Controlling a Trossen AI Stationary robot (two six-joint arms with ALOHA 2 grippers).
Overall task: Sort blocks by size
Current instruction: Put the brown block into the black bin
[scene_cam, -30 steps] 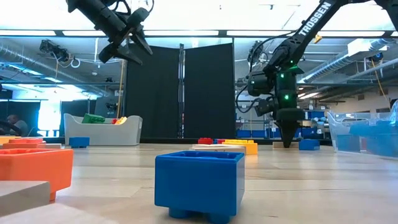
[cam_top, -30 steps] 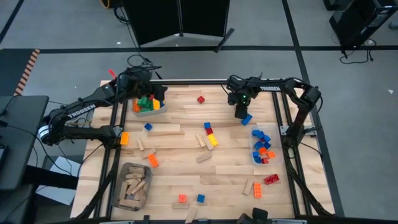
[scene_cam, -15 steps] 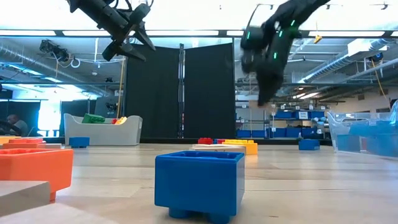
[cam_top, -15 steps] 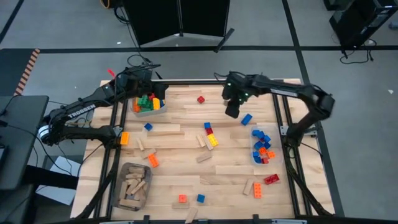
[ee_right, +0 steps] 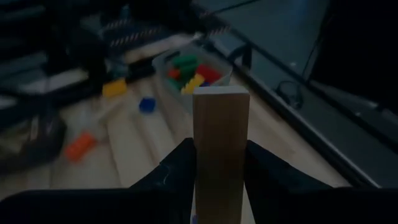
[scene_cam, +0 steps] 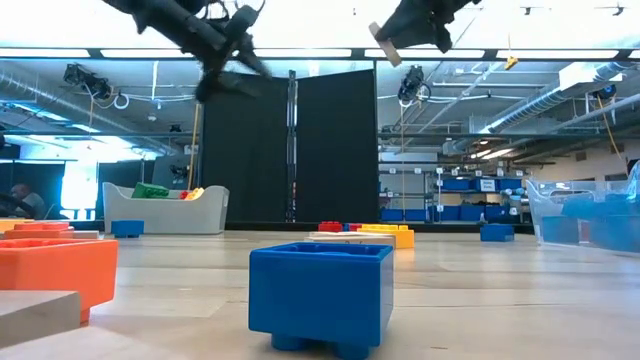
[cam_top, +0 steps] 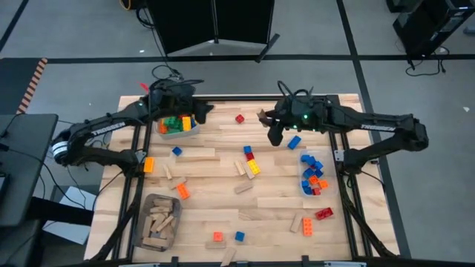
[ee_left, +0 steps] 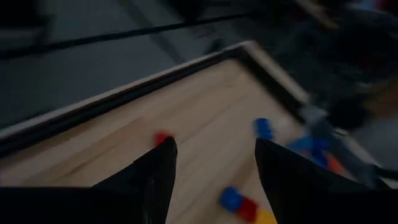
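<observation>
Table (cam_top: 223, 208): pale wooden top filling the middle of the high view, blocks scattered across it.
Left arm: comes in from the left edge of the high view and ends above the table's upper left corner.
Right arm: reaches from the right edge of the high view toward the upper centre.
Grey bin (cam_top: 159, 219): lower left of the table, filled with tan wooden pieces (cam_top: 157, 222).
Clear bin, right (cam_top: 304, 187): right of centre, holding blue, red and orange bricks (cam_top: 312, 172).
Clear bin, upper left (cam_top: 178, 132): under the left gripper, holding green, yellow and red bricks (cam_top: 175, 122); the right wrist view shows it too (ee_right: 163, 63).
Left gripper (cam_top: 194, 113): raised over the upper left bin, fingers (ee_left: 155, 171) spread apart with nothing between them.
Right gripper (cam_top: 266, 119): raised at upper centre of the high view, at the top of the low view (scene_cam: 392, 42), clamped on a wooden block.
Wooden block (ee_right: 220, 140): tan, rectangular, standing upright between the right fingers in the right wrist view; its pale end shows in the low view (scene_cam: 385, 58).
Loose bricks: a blue one (cam_top: 295, 142) just right of the right gripper, a red one (cam_top: 240, 118) at upper centre, a large blue one (scene_cam: 320, 295) in the low view's foreground.
</observation>
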